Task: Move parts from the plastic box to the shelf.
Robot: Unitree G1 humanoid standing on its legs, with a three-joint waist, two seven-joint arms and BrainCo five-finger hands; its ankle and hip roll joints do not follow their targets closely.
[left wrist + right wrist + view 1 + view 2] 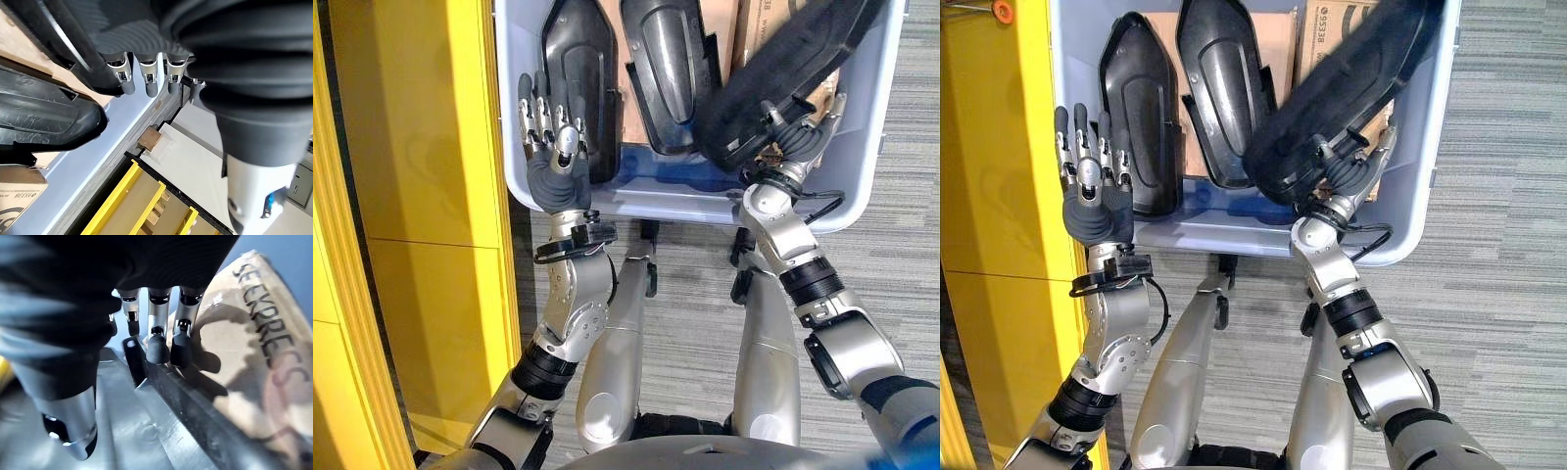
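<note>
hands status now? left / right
Left hand: open, fingers straight, holding nothing, over the plastic box.
Right hand: open, letting go of a black part, lifted.

Bright, even overhead light; glare gleams on the plastic box (862, 186) rim, soft shadows beneath, and the right wrist view smears close up.

plastic box (876, 147): pale blue-grey
parts (578, 69): glossy black
cardboard (1332, 29): brown, black print
shelf (421, 147): bright yellow
floor (695, 294): grey, fine stripes
hands' (551, 137) covers: dark, ribbed; silver fingers
</note>
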